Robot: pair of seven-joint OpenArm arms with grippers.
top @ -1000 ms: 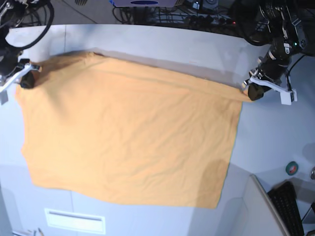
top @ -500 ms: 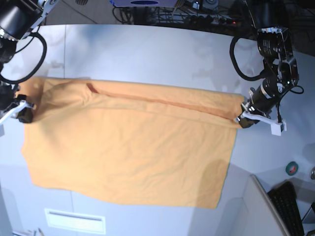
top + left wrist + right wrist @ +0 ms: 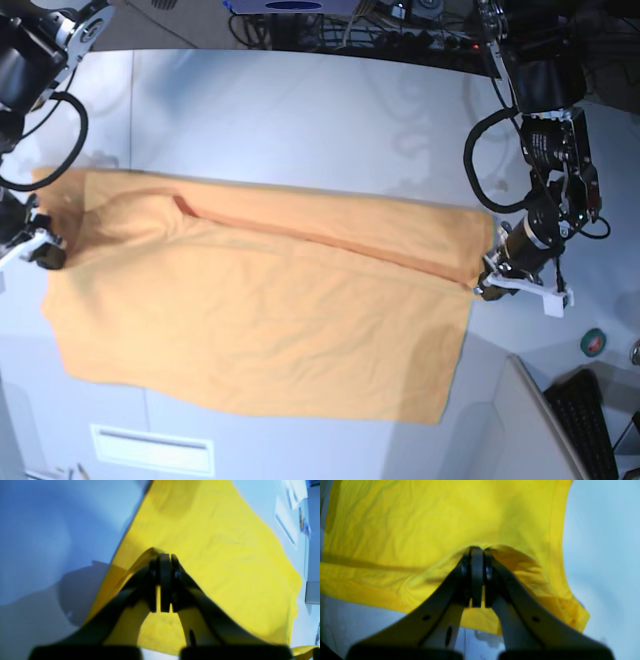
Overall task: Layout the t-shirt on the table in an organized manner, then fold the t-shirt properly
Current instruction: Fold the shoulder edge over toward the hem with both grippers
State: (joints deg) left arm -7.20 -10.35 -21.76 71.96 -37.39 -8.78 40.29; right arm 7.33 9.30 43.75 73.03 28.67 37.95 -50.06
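I see the t-shirt (image 3: pixel 260 310) spread across the surface (image 3: pixel 300 110), far edge doubled over, left gripper (image 3: pixel 487 283) and right gripper (image 3: pixel 45 252) each clamped on a fold end, bare surface beyond, print hidden.

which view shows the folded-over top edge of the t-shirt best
Base view: the t-shirt shows whole, its far edge doubled over between both grippers. Each wrist view shows only part of that edge.

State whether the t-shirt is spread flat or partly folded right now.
Partly folded. The t-shirt lies on the table with its far edge doubled over toward the near hem, a ridge running across it between the two arms.
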